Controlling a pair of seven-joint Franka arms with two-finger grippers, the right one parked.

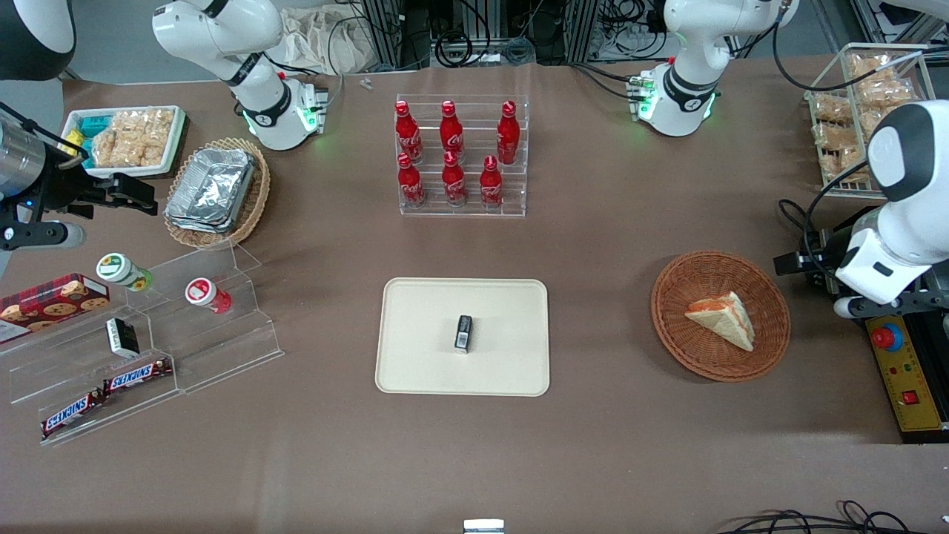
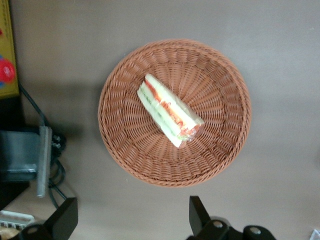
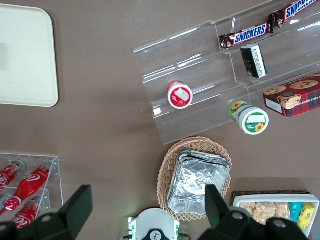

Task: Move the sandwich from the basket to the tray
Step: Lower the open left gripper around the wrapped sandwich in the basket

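The brown bench (image 1: 608,311) carries the cream tray (image 1: 422,356) and, toward my end, the round basket (image 2: 220,155). The sandwich (image 2: 170,111) lies in the basket. My end effector (image 2: 131,214) hangs above it, fingers spread, holding nothing.

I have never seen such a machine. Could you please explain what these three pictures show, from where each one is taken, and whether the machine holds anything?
These are two robot arms on a brown table. One picture looks at the table from the front; the two others come from cameras on the arms' wrists. The working arm's gripper hovers open above a round basket holding a sandwich; it holds nothing. Toward the middle lies a cream tray with a small dark packet on it. Red bottles stand farther from the front camera.
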